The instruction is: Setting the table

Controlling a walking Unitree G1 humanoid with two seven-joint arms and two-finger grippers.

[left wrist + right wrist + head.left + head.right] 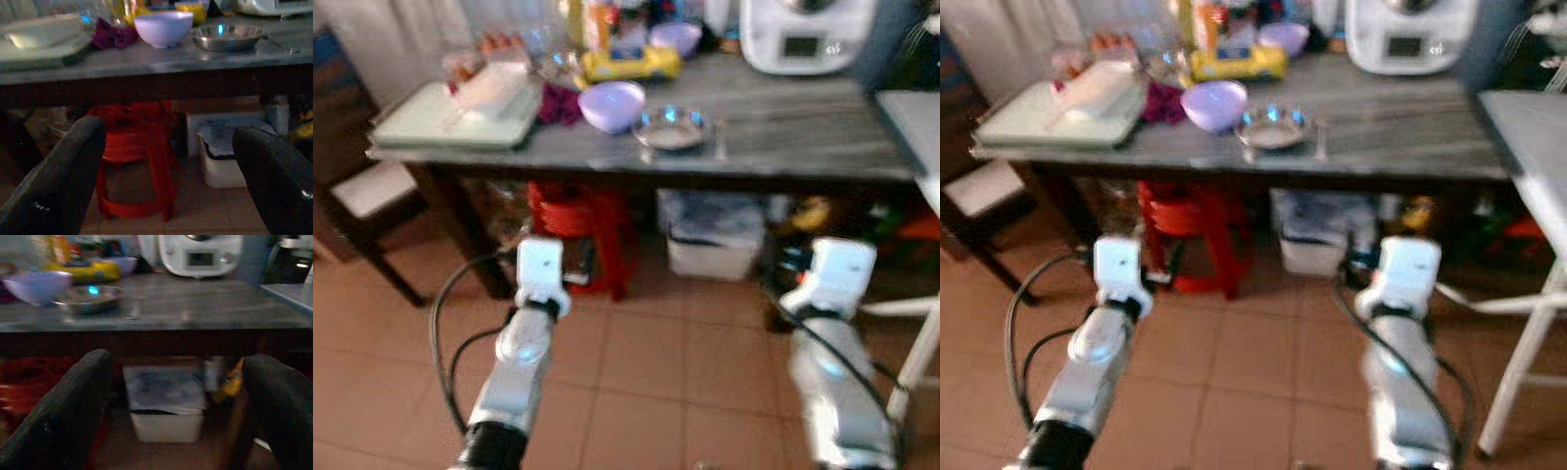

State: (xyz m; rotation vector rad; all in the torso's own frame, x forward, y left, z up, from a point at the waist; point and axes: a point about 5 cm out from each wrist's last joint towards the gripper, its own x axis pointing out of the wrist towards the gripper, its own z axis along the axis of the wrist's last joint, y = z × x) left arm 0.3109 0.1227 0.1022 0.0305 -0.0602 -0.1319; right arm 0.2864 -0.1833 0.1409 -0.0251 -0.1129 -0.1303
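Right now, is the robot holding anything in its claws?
No, nothing. The left gripper and the right gripper are both open with empty space between the fingers, held low in front of the table, short of the purple bowl.

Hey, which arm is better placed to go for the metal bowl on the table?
Probably the right. The metal bowl sits right of the purple bowl, between both open tools, slightly nearer the right tool; the left tool lines up below the purple bowl.
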